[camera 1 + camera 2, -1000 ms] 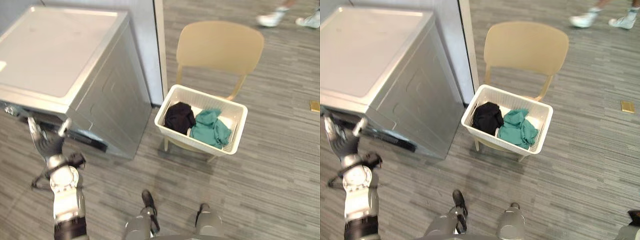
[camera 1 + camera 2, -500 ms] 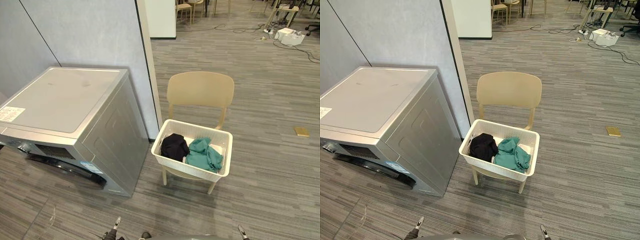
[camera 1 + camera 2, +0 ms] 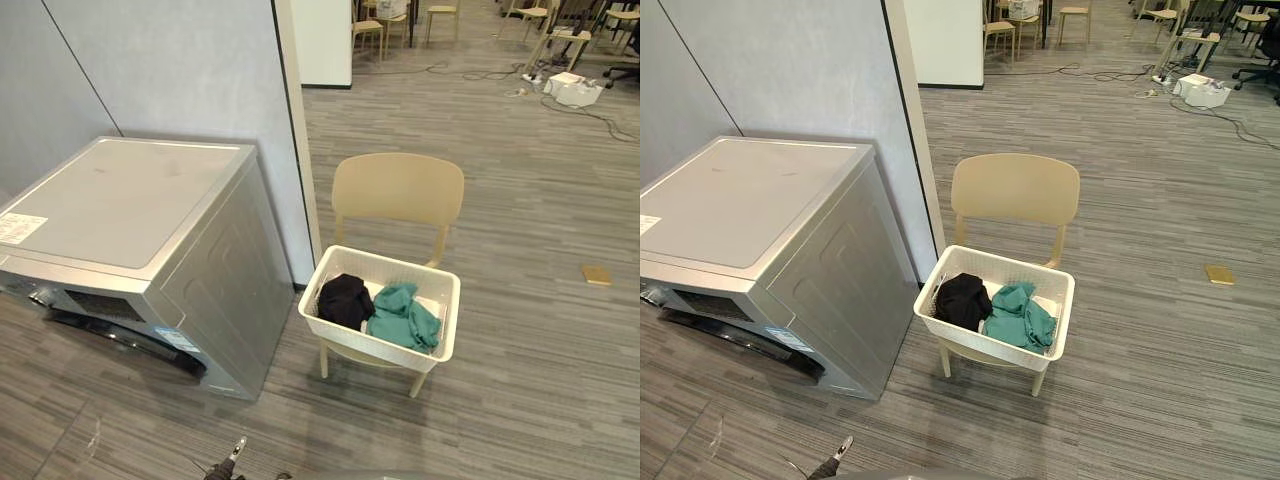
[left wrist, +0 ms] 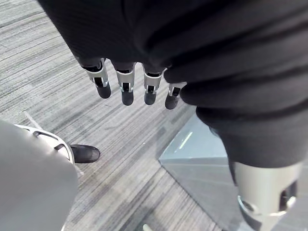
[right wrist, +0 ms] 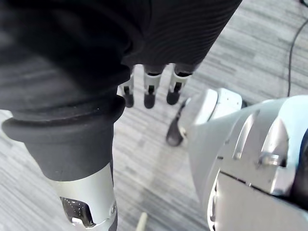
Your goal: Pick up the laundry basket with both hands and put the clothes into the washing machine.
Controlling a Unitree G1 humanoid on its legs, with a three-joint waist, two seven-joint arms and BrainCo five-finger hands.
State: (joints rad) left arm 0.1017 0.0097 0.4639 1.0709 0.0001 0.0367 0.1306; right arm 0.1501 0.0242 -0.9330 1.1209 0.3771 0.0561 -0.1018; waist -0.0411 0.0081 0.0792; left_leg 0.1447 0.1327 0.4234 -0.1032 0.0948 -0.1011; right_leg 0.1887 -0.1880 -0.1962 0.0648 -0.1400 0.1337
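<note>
Grey floor [image 3: 530, 380], laundry basket [image 3: 380, 343] on chair [image 3: 398, 195], well apart from left robot hand [image 4: 126, 89]

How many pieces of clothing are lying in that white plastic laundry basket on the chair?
2. A crumpled black garment lies at the end of the white plastic laundry basket nearer the silver washing machine; a teal garment lies right beside it. Others may be hidden underneath.

Basket [image 3: 372, 345] of clothes [image 3: 405, 318] on chair [image 3: 398, 190], right of washing machine [image 3: 120, 205].
</note>
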